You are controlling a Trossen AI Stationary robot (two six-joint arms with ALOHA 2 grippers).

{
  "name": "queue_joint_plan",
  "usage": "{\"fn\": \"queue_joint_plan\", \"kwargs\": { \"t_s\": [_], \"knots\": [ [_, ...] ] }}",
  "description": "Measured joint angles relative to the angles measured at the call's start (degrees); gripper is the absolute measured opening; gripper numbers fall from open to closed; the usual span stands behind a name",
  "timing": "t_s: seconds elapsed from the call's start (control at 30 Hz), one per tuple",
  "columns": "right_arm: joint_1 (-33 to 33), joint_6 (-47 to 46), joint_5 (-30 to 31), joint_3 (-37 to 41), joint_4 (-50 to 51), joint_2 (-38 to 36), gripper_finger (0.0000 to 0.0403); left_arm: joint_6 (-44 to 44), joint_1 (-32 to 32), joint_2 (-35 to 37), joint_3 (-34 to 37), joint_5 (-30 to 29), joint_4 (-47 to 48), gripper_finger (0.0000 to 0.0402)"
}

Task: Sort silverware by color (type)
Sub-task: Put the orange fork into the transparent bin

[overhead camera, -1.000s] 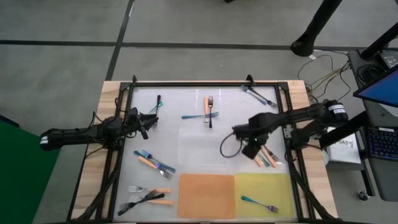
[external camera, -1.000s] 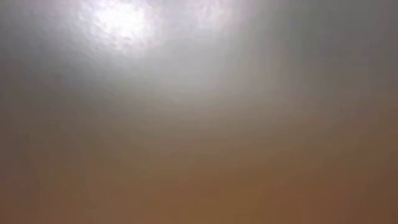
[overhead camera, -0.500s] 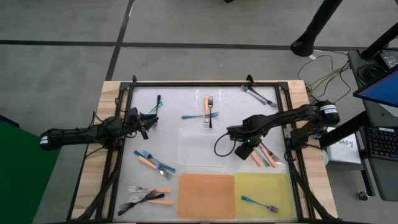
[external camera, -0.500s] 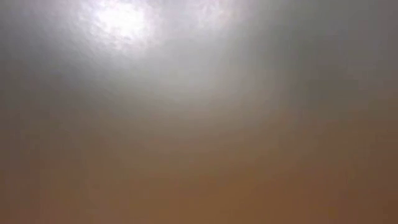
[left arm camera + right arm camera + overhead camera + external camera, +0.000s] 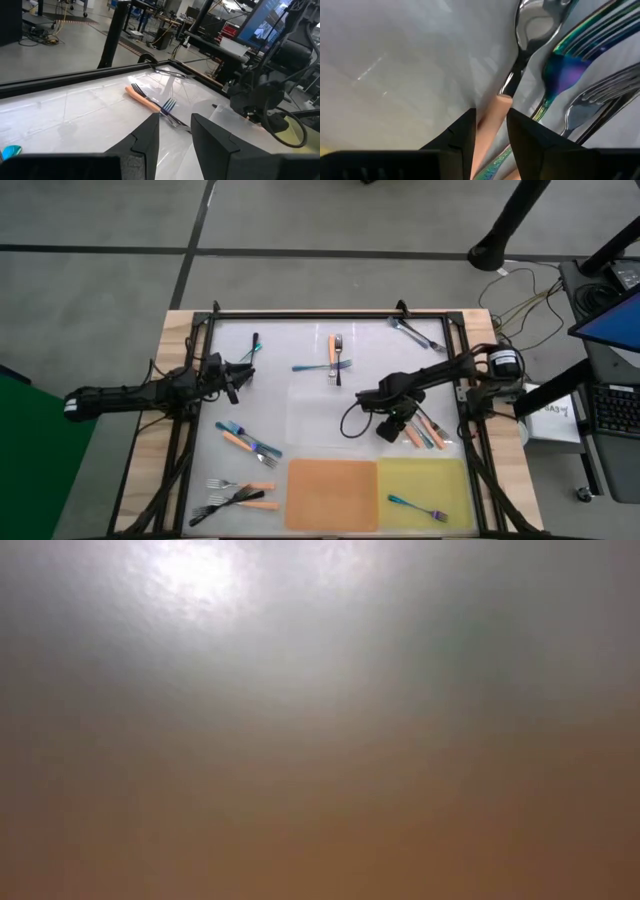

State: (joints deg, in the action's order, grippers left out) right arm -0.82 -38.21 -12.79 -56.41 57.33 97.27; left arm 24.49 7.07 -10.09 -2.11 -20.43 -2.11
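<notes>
So your right end effector [image 5: 392,427] is down on the little pile of forks [image 5: 425,430] at the desk's [image 5: 320,420] right side. Its fingers [image 5: 460,137] straddle an orange handle [image 5: 490,125] with a narrow gap, not clamped yet, probably lining up a grab. One iridescent fork [image 5: 418,508] already sits on the yellow mat [image 5: 422,480], so that's likely its color's spot. The left end effector [image 5: 232,377] waits by the left edge, fingers slightly apart and empty.

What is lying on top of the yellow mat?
One iridescent fork lies alone on the yellow mat, near its front edge. Whether anything is under the mat cannot be seen.
</notes>
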Motion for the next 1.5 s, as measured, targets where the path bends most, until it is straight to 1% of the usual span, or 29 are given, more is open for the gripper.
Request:
{"fn": "queue_joint_plan", "kwargs": {
  "t_s": [0.17, 0.47, 0.67, 0.93, 1.03, 1.13, 1.3, 1.4, 1.5],
  "knots": [
    [0.06, 1.8, -0.11, -0.08, -0.36, 0.73, 0.0095, 0.0, 0.0, 0.0, 0.0, 0.02, 0.0, 0.0096],
    [-0.02, 1.78, -0.24, 0.03, -0.89, 0.12, 0.0042, 0.0, -0.02, -0.07, 0.0, 0.0, 0.0, 0.0096],
    [-0.02, 1.76, -0.53, 0.11, -1.34, -1.61, 0.0041, 0.0, 0.0, -0.07, 0.0, 0.0, 0.0, 0.0096],
    [-0.02, 1.26, -0.69, -2.03, -0.8, -7.73, 0.0042, 0.0, -0.01, -0.07, 0.0, 0.0, 0.0, 0.0096],
    [-0.02, -0.5, 1.74, -3.66, -0.92, -10.2, 0.0043, 0.0, -0.02, -0.07, 0.0, 0.0, -0.01, 0.0096],
    [-0.02, -1.78, 5.68, -5.77, -1.03, -11.92, 0.0043, 0.0, -0.01, -0.07, 0.0, 0.0, 0.0, 0.0096],
    [-0.02, -1.77, 11.37, -10.54, -1.73, -12.74, 0.0043, 0.0, -0.02, -0.07, 0.0, 0.0, 0.0, 0.0096],
    [-0.01, -0.86, 14.38, -12.85, -7.53, -12.48, 0.0043, -0.01, -0.01, -0.07, 0.0, 0.0, 0.0, 0.0096],
    [0.02, 1.19, 14.85, -13.78, -17.24, -11.88, 0.0043, 0.0, 0.0, -0.07, 0.0, 0.0, 0.0, 0.0096]
  ]
}}
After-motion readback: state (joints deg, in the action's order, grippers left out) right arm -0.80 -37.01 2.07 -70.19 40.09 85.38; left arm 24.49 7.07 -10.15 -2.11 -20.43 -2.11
